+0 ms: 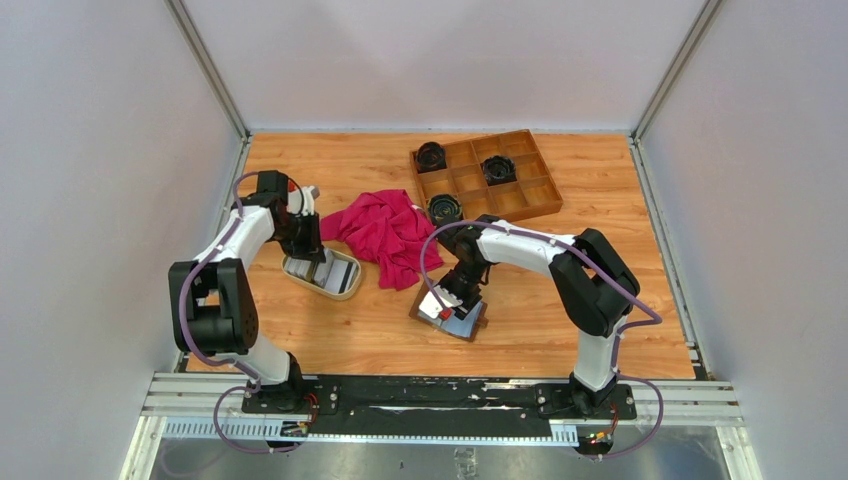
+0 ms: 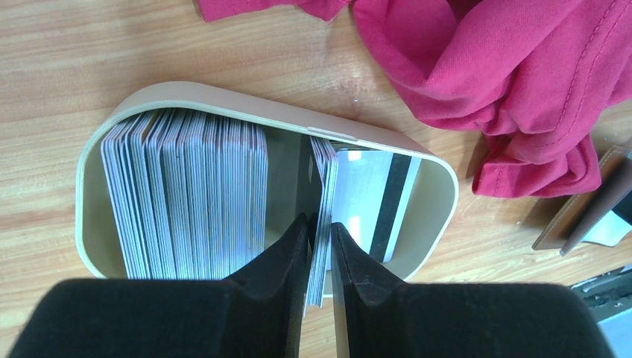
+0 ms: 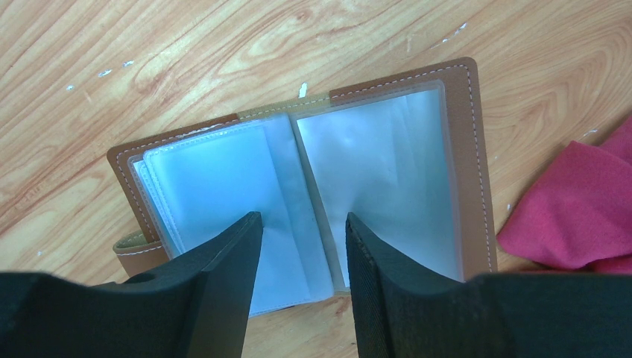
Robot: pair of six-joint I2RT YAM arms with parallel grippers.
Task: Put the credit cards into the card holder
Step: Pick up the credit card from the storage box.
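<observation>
The credit cards stand on edge as a thick stack in the left part of a cream oval dish. My left gripper reaches into the dish and is shut on a thin bunch of cards, held on edge. One more card with a dark stripe lies flat at the dish's right end. The card holder lies open on the table, brown leather with clear pockets and a snap tab. My right gripper hangs open just over its middle fold. In the top view both grippers, left and right, stand over these things.
A crumpled red cloth lies between the dish and the card holder. It also shows in the left wrist view. A brown wooden compartment tray with three black round objects stands at the back right. White walls close three sides.
</observation>
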